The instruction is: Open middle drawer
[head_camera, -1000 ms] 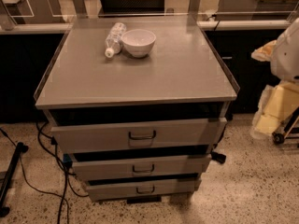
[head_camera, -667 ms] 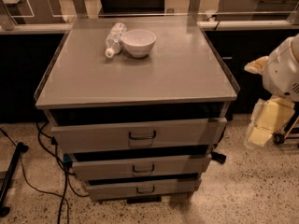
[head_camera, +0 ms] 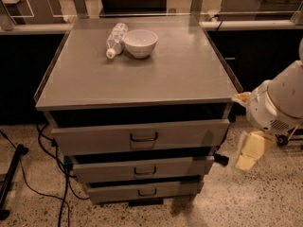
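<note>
The grey metal cabinet (head_camera: 142, 74) has three drawers stacked at its front. The middle drawer (head_camera: 184, 166) has a shallow flat front with a small dark loop handle (head_camera: 144, 171), and it sits between the taller top drawer (head_camera: 189, 135) and the narrow bottom drawer (head_camera: 175, 189). All three fronts stand slightly proud of the frame. My gripper (head_camera: 249, 151) hangs below the white arm joint (head_camera: 278, 104), to the right of the cabinet about level with the top drawer in my view. It is clear of the cabinet and touches nothing.
A white bowl (head_camera: 140, 42) and a plastic bottle (head_camera: 116, 39) lying on its side are on the cabinet top. A black knob (head_camera: 220, 159) sticks out at the cabinet's right side. Cables (head_camera: 47, 174) and a black stand (head_camera: 12, 174) are on the floor at left. Dark counters run behind.
My arm has swung further left toward the cabinet's right side, so the white joint and the gripper now sit closer to the drawers. The drawers have not moved.
</note>
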`<state>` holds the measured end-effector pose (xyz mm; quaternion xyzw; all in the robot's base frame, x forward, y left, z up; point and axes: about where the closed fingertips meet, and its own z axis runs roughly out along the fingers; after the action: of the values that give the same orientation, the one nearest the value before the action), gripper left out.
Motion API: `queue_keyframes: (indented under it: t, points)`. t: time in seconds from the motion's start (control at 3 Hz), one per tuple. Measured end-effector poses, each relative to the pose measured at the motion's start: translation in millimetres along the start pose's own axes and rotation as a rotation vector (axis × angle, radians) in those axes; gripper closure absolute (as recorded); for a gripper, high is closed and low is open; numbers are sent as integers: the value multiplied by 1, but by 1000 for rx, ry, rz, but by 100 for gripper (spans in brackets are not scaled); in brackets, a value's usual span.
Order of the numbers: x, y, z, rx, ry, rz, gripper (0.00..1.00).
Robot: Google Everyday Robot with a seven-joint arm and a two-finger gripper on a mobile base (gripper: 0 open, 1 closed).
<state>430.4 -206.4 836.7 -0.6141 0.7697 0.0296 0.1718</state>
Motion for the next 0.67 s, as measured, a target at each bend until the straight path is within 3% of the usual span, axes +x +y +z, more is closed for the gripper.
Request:
queue_keyframes:
  t: [0.67]
  points:
    - [9, 3, 15, -14, 15, -22, 0]
